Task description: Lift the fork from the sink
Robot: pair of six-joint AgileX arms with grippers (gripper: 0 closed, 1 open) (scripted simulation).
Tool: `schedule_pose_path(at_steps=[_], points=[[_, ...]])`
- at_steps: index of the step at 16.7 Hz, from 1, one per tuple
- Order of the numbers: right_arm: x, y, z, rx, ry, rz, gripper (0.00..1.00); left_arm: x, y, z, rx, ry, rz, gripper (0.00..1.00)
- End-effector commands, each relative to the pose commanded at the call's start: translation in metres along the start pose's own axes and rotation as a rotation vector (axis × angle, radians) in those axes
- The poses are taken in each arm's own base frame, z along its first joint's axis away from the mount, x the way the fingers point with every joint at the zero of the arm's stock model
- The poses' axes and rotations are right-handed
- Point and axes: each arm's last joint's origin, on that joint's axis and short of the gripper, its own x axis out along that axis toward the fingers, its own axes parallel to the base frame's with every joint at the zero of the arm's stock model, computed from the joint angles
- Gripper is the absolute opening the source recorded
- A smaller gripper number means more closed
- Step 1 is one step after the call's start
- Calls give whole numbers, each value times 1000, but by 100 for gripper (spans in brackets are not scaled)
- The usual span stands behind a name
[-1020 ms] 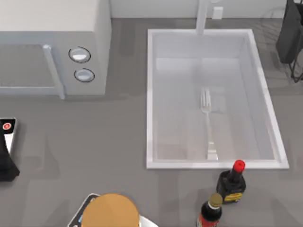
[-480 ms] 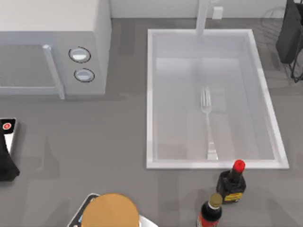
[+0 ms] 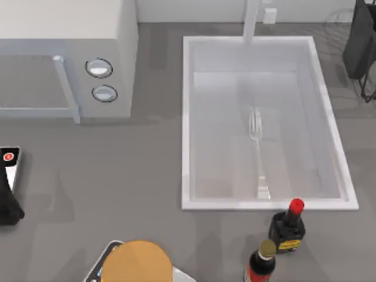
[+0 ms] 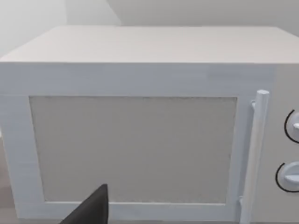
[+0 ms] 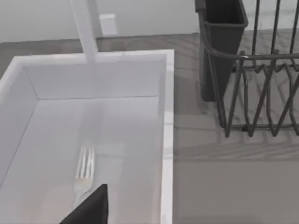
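Note:
The fork (image 3: 257, 154) lies flat on the floor of the sink (image 3: 187, 117), about midway across the basin's width. Its tines point to the far wall and its flared handle end rests near the front wall. In the right wrist view the tines of the fork (image 5: 84, 169) show inside the sink (image 5: 167, 121), with a dark part of my right gripper (image 5: 88, 210) close to the camera in front of them and above the basin. A dark part of my left gripper (image 4: 91, 210) hangs in front of the microwave door, far from the sink.
A grey microwave (image 3: 64, 64) with two dials stands at the back left. The faucet (image 3: 251, 20) rises behind the sink. A dark dish rack (image 5: 252, 74) stands right of the sink. Two dark bottles (image 3: 288, 226) (image 3: 261, 264) stand in front of it, and an orange-brown round object (image 3: 138, 261) lies at the front edge.
A faint shadow has appeared on the sink floor to the right of the fork's handle. The fork lies where it was.

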Motion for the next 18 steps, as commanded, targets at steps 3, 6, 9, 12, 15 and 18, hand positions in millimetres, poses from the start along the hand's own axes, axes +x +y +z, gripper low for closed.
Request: schedule_pose_path(at_steps=[3, 6, 9, 12, 15, 18], points=[[29, 14, 46, 27, 192, 17, 100, 0, 0, 0, 0, 0, 0, 100], [77, 34, 84, 46, 395, 20, 100, 0, 0, 0, 0, 0, 0, 100], [138, 60, 104, 54, 596, 9, 100, 0, 0, 0, 0, 0, 0, 100], [201, 88, 101, 52, 786, -16, 100, 0, 0, 0, 0, 0, 0, 100], [257, 115, 80, 39, 948, -49, 100, 0, 0, 0, 0, 0, 0, 100], [298, 136, 52, 22, 1072, -83, 100, 0, 0, 0, 0, 0, 0, 100]])
